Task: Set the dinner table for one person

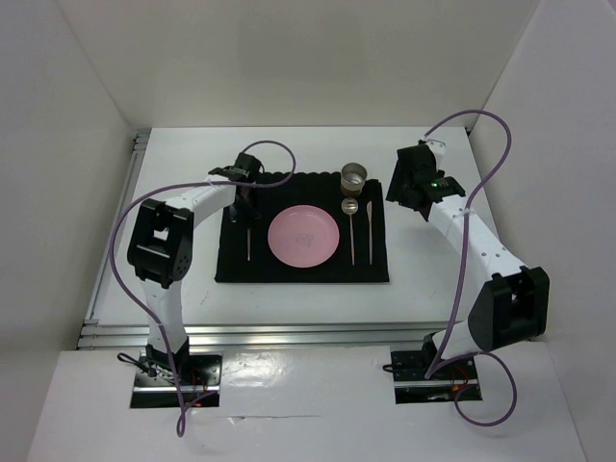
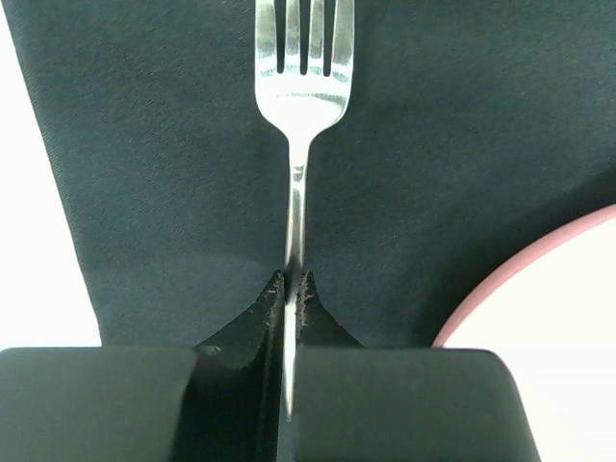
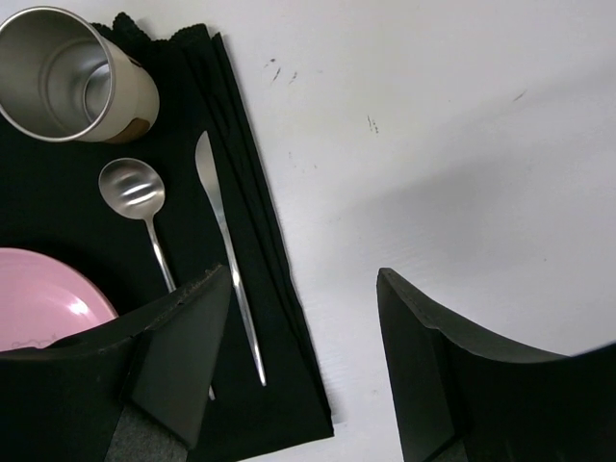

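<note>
The white dinner table (image 1: 433,279) carries a black placemat (image 1: 241,269). On the mat are a pink plate (image 1: 303,236) in the middle, a spoon (image 1: 351,219) and a knife (image 1: 368,231) to its right, and a steel cup (image 1: 354,176) behind them. A fork (image 1: 248,241) is left of the plate. My left gripper (image 1: 245,199) is shut on the fork's handle; the left wrist view shows the fork (image 2: 298,115) running out from the closed gripper (image 2: 292,289) over the mat. My right gripper (image 1: 408,185) is open and empty above bare table right of the mat (image 3: 303,289).
The right wrist view shows the cup (image 3: 67,72), spoon (image 3: 135,192), knife (image 3: 226,250) and plate edge (image 3: 38,303) on the mat's right part. White walls enclose the table on three sides. Aluminium rails (image 1: 241,332) run along the near and left edges.
</note>
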You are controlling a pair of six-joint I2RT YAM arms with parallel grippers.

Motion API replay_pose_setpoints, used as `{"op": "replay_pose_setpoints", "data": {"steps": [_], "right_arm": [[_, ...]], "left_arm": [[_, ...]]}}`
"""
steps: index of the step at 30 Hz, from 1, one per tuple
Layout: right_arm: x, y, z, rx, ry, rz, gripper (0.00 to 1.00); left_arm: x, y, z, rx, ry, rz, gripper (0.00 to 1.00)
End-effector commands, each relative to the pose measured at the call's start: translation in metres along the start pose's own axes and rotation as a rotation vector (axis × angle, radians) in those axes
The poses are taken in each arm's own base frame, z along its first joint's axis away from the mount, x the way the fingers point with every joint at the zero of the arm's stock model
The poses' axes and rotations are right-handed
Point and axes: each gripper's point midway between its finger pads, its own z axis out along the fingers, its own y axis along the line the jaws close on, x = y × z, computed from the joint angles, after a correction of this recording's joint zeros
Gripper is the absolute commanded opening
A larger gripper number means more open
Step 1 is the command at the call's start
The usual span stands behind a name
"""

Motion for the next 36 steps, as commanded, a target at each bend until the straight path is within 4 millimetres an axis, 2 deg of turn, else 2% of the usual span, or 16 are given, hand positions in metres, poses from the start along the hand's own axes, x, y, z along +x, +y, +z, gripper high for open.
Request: {"op": "replay_pose_setpoints", "data": {"steps": [1, 7, 12, 14, 17, 18, 21, 22, 25, 26, 28, 29, 31, 32, 33, 36], "right_arm": [[-0.012, -0.001, 0.003, 0.016, -0.057, 0.003, 0.7], [-0.014, -0.001, 0.005, 0.027, -0.062, 0.003, 0.71], [-0.016, -0.001, 0.002, 0.024, -0.07, 0.007, 0.71], [-0.015, -0.003, 0.001, 0.024, -0.07, 0.007, 0.71], [-0.017, -0.003, -0.002, 0.02, -0.077, 0.011, 0.71], [-0.017, -0.003, -0.002, 0.02, -0.077, 0.011, 0.71], [-0.016, -0.002, -0.005, 0.009, -0.072, 0.02, 0.71], [-0.021, 0.0, -0.009, -0.01, -0.082, 0.027, 0.71], [-0.022, 0.008, -0.012, -0.048, -0.074, 0.029, 0.71], [-0.021, 0.01, -0.012, -0.061, -0.068, 0.028, 0.71], [-0.014, 0.021, -0.01, -0.125, -0.049, 0.02, 0.71], [-0.006, 0.025, -0.007, -0.148, -0.031, 0.016, 0.71], [0.005, 0.037, -0.002, -0.199, 0.005, 0.002, 0.71], [0.006, 0.041, 0.0, -0.21, 0.011, 0.002, 0.71], [0.019, 0.046, 0.006, -0.216, 0.043, -0.018, 0.71], [0.031, 0.057, 0.014, -0.22, 0.074, -0.034, 0.71]], "left_arm": [[-0.013, -0.007, 0.003, 0.003, -0.031, -0.005, 0.0], [-0.008, -0.012, 0.011, 0.021, 0.003, 0.007, 0.03], [-0.007, -0.007, 0.017, -0.001, 0.001, 0.008, 0.37], [-0.007, -0.007, 0.017, -0.001, 0.001, 0.008, 0.41], [-0.007, -0.009, 0.01, 0.012, -0.006, 0.006, 0.44], [-0.013, -0.008, 0.001, 0.014, -0.032, 0.018, 0.49], [-0.04, 0.001, -0.018, -0.042, -0.121, 0.068, 0.49], [-0.053, 0.014, -0.033, -0.058, -0.164, 0.061, 0.49], [-0.08, 0.047, -0.068, -0.112, -0.28, 0.103, 0.64], [-0.078, 0.062, -0.091, -0.129, -0.316, 0.111, 0.68], [-0.074, 0.087, -0.108, -0.153, -0.33, 0.172, 0.8], [-0.064, 0.115, -0.113, -0.191, -0.293, 0.154, 0.83], [-0.034, 0.146, -0.12, -0.203, -0.224, 0.166, 0.87], [-0.022, 0.175, -0.119, -0.221, -0.181, 0.121, 0.89], [0.006, 0.181, -0.11, -0.181, -0.096, 0.121, 0.89], [0.035, 0.205, -0.103, -0.138, -0.004, 0.133, 0.85]]}}
